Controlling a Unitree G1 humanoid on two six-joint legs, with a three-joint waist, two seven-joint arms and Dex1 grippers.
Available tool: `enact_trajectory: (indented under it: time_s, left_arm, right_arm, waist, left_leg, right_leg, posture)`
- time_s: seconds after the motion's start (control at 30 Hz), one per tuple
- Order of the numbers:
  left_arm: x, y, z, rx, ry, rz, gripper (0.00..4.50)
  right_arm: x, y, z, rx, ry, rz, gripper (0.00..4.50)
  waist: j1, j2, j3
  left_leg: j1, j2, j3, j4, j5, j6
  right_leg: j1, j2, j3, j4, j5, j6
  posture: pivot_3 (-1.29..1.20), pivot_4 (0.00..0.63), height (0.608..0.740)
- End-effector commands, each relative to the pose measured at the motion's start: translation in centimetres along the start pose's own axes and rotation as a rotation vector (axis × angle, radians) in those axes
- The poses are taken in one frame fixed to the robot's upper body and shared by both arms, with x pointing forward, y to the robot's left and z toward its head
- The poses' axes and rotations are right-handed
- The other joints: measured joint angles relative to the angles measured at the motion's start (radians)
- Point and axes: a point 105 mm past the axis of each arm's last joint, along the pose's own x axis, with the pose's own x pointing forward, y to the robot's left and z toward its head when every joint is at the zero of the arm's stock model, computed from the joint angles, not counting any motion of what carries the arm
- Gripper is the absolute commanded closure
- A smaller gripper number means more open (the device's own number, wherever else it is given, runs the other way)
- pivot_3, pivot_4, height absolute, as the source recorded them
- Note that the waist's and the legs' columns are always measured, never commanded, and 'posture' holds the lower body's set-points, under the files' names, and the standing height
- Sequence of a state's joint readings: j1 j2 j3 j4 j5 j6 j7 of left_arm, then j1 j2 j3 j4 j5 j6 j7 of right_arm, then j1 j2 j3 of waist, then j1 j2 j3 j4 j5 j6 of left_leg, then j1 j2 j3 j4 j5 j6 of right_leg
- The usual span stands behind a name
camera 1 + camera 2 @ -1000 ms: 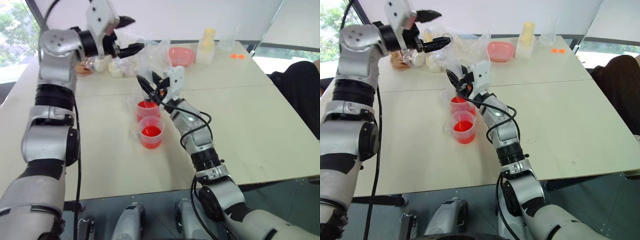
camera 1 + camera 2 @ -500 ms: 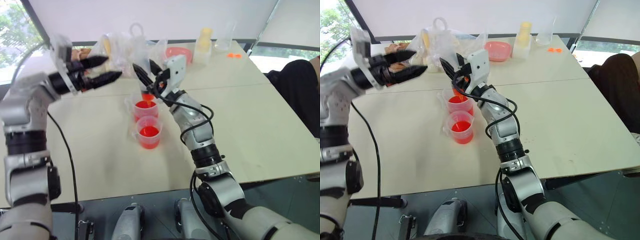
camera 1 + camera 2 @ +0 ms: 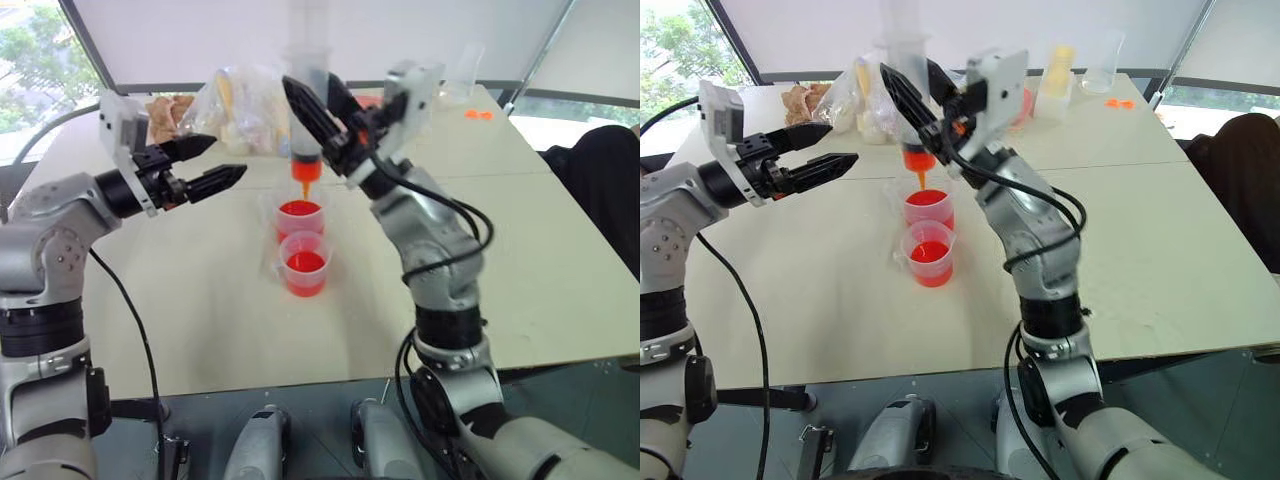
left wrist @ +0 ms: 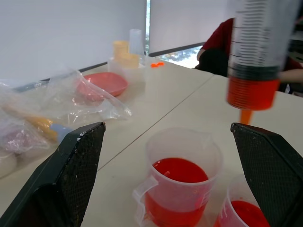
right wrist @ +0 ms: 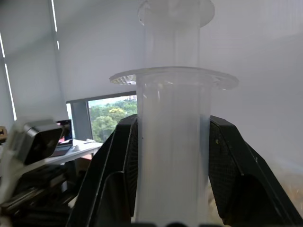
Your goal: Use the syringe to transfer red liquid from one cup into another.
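Observation:
My right gripper [image 3: 322,108] is shut on the barrel of the syringe [image 3: 305,115] and holds it upright. The syringe's orange tip [image 3: 919,172] points down, just above the far cup [image 3: 301,216]. That cup holds red liquid [image 4: 179,170]. A second cup [image 3: 305,266] with red liquid stands right in front of it. In the right wrist view the clear barrel [image 5: 173,142] sits between both black fingers [image 5: 120,161]. My left gripper [image 3: 226,160] is open and level, left of the syringe and above the table, pointing toward it.
Clear plastic bags of food [image 3: 240,95] lie at the back left. A pink bowl [image 4: 106,82], a pale yellow bottle [image 3: 1058,65] and a clear cup [image 3: 1102,70] stand at the back. A person in dark clothes [image 3: 600,170] sits at the right edge.
My right gripper has lifted the syringe up out of the far cup. My left arm has come down and back to the left, with its gripper still open.

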State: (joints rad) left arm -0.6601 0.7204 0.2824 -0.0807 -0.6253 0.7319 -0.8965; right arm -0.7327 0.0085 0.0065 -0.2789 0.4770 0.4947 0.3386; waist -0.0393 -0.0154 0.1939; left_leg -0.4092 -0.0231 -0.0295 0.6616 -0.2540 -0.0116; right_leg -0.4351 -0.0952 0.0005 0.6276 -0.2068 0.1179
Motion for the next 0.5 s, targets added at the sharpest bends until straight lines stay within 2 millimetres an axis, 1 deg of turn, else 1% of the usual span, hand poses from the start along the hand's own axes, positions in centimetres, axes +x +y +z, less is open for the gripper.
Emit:
enact_trajectory:
  time_s: [0.03,0.2,0.37,0.5]
  left_arm:
    - [0.0,-0.5,1.9,0.054,-0.034,-0.038,0.05]
    - [0.5,-0.6,3.7,0.096,-0.068,-0.066,0.05]
    - [1.2,-0.9,5.5,0.116,-0.119,-0.09,0.05]
    - [2.2,-1.1,7.0,0.154,-0.168,-0.097,0.05]
  right_arm:
    - [-0.8,1.5,0.7,0.025,0.001,0.01,3.06]
    - [-1.4,1.4,-0.9,0.085,0.03,-0.054,3.06]
    - [-1.8,1.0,-3.0,0.041,0.059,-0.077,3.06]
    - [-1.9,1.1,-3.9,0.014,0.067,-0.078,3.06]
  waist:
    - [-0.001,0.0,0.0]
    - [-0.002,0.0,0.0]
    - [-0.003,0.0,0.0]
    - [-0.002,0.0,0.0]
  left_leg:
    - [0.0,-0.001,0.0,0.0,0.0,0.0]
    - [0.001,-0.001,0.0,0.0,0.0,0.0]
    - [0.001,-0.001,0.0,0.0,0.0,0.0]
    - [0.001,-0.001,0.0,0.0,0.0,0.0]
  right_leg:
    - [0.0,0.0,0.0,0.0,0.0,0.0]
    - [0.0,0.001,0.0,0.001,0.0,-0.001]
    - [0.0,0.001,0.0,0.001,0.0,-0.001]
    - [0.0,0.001,0.0,0.0,0.0,-0.001]
  posture:
    - [0.0,0.15,0.74]
    - [0.0,0.15,0.74]
    - [0.0,0.15,0.74]
    - [0.0,0.15,0.74]
